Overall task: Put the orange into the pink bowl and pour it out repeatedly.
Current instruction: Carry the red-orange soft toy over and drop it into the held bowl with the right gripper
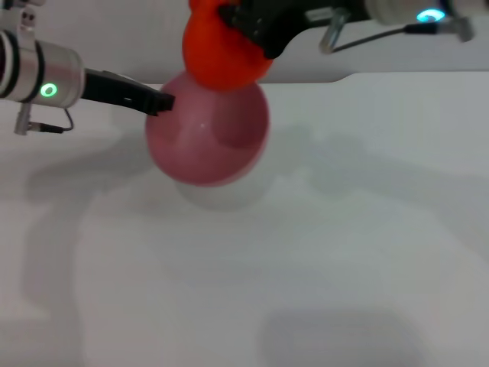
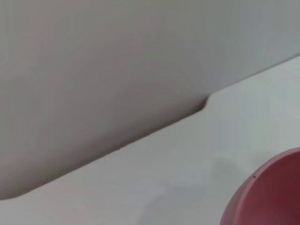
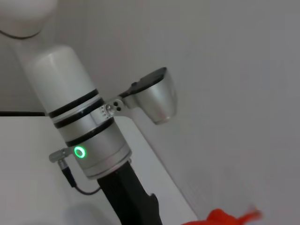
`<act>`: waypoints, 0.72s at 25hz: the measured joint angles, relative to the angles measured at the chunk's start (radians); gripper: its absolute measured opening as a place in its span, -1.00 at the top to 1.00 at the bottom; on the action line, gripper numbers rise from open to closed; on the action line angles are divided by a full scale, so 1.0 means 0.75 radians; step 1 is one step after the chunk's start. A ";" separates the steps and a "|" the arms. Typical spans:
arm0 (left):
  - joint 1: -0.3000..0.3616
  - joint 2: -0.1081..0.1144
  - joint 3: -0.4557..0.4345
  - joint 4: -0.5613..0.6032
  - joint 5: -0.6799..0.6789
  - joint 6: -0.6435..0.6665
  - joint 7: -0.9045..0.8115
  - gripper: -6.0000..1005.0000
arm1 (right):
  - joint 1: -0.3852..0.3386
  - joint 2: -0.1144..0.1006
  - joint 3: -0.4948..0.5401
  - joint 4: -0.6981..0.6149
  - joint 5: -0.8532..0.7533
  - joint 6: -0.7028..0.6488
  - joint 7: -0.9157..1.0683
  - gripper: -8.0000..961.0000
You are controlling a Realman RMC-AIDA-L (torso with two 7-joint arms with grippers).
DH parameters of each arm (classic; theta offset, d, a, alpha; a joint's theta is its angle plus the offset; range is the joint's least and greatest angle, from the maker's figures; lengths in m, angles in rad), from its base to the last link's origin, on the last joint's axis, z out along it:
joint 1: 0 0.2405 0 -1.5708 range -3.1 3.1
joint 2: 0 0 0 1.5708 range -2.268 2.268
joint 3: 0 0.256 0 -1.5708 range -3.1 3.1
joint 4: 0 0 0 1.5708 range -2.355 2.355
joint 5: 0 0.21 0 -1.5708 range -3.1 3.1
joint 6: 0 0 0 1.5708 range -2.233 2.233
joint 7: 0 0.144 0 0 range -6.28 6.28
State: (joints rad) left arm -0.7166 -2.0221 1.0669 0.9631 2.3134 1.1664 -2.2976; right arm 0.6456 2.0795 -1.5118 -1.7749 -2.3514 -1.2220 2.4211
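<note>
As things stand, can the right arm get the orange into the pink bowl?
Probably yes: the right gripper holds the orange just above the pink bowl, which the left gripper holds lifted.

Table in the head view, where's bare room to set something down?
The table is bare in front of the pink bowl and out to both sides. It is crowded at the far edge: the left hand holds the bowl's rim, and the right hand holds the orange just above it.

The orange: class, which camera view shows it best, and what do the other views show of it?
The head view: the orange shows almost whole, held by the right pincer above the pink bowl. The right wrist view catches only a blurred sliver at its edge. The left wrist view shows none of it.
</note>
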 joint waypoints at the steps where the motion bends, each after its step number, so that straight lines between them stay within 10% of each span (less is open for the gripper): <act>1: -0.003 -0.004 0.013 0.004 0.000 0.003 0.000 0.91 | 0.001 0.000 -0.019 0.030 0.000 0.026 -0.004 0.88; 18: -0.035 0.000 0.032 0.007 0.000 0.015 -0.001 0.91 | 0.026 -0.003 -0.075 0.203 -0.002 0.121 -0.017 0.68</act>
State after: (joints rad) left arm -0.7427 -2.0220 1.0906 0.9685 2.3131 1.1775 -2.2985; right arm 0.6647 2.0769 -1.5680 -1.6228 -2.3529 -1.1314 2.4082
